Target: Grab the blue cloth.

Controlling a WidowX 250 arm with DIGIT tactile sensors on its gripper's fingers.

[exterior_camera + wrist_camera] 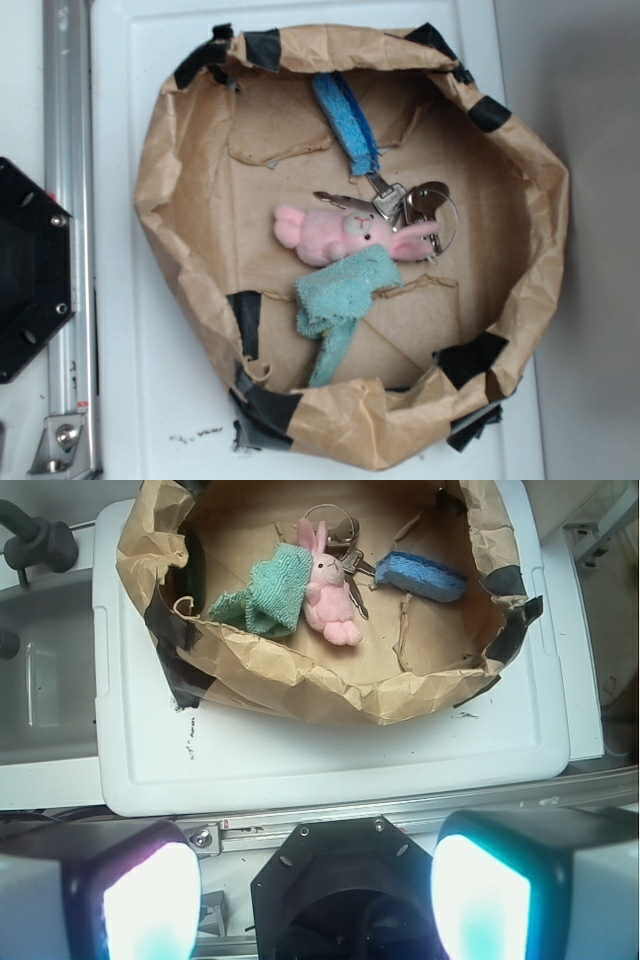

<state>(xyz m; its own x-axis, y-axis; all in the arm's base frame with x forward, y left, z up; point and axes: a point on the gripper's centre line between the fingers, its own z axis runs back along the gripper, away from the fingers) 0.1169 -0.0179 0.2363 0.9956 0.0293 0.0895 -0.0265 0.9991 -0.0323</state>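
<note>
The blue cloth [340, 300] lies in the brown paper nest [160, 190], touching the pink plush bunny [335, 233] at the bunny's six o'clock, its tail trailing toward the rim. Keys [415, 205] beside a bright blue sponge [347, 122] sit at one o'clock. In the wrist view the gripper [315, 895] is spread wide, holding nothing, well apart from the cloth.

We see a pale turquoise-blue cloth [340, 295] in the lower middle of the exterior frame. Above it lies a light pink plush bunny [335, 233]. At the upper middle we see a bright blue sponge beside silver-grey metal keys [410, 207]. The crumpled paper basket [180, 215] is tan brown, with black tape patches [246, 320] on its rim. It rests on a white surface [130, 400].
</note>
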